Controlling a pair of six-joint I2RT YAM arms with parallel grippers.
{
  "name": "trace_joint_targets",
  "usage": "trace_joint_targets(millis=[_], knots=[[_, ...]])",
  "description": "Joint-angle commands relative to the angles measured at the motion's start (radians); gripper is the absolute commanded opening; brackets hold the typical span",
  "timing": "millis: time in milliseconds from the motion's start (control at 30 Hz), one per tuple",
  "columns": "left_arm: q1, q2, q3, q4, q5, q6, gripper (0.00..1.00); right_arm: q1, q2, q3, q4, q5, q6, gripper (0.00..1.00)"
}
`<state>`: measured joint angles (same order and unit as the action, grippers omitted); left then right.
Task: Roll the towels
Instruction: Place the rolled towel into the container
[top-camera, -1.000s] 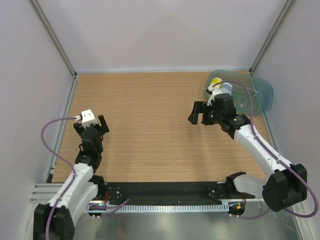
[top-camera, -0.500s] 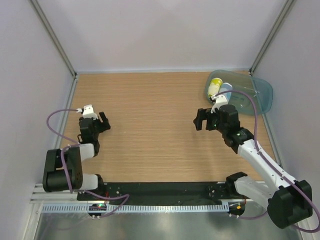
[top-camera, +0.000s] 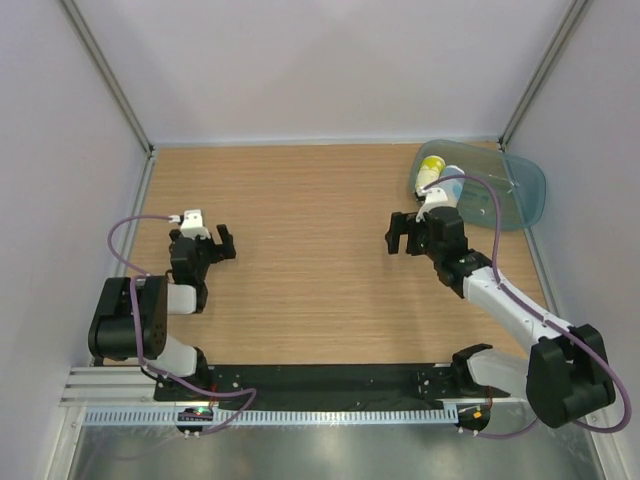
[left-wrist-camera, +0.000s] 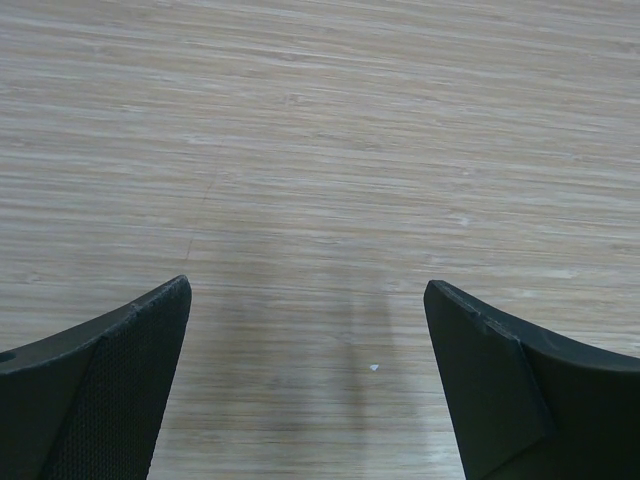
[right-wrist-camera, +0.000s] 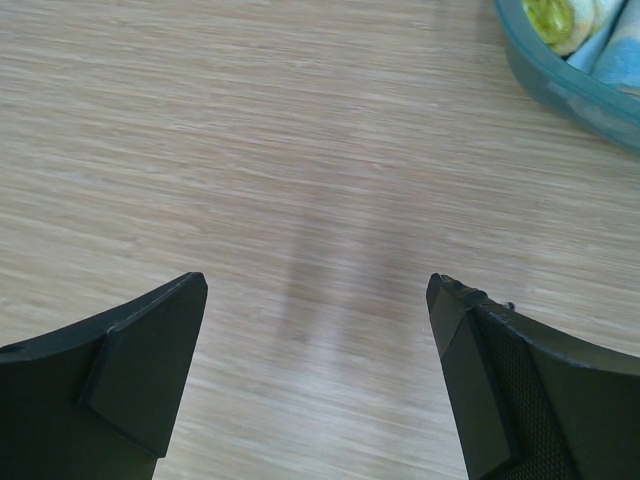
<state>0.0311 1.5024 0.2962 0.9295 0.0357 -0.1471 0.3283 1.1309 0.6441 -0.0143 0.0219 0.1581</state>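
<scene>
Empty, the black left gripper (top-camera: 224, 243) and right gripper (top-camera: 398, 233) gape; the right could clip the translucent teal tray (top-camera: 528, 190), loosening its rolled printed towels (top-camera: 432, 172)

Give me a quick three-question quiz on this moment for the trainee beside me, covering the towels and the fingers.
1. True or false: the left fingers are shut on a towel.
2. Where do the yellow towel and the blue towel lie? A) rolled, in the teal tray; B) spread flat mid-table; C) draped over an arm.
3. Fill in: the right fingers stand ____ over bare table.
Key: 1 false; 2 A; 3 open.
</scene>
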Motion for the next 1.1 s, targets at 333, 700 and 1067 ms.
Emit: trace_joint_targets(millis=[333,700,1067], knots=[[-0.011,-0.014,0.017,0.074,-0.03,0.037,1.0,-0.227,0.105,-0.161,0.403,0.024,-0.069,1.0],[-0.011,-0.014,0.017,0.072,-0.03,0.037,1.0,-0.307,0.357,-0.221,0.762,0.032,-0.109,1.0],[-0.01,-0.016,0.017,0.072,-0.028,0.037,1.0,-0.313,0.383,-0.326,0.954,0.068,-0.083,1.0]])
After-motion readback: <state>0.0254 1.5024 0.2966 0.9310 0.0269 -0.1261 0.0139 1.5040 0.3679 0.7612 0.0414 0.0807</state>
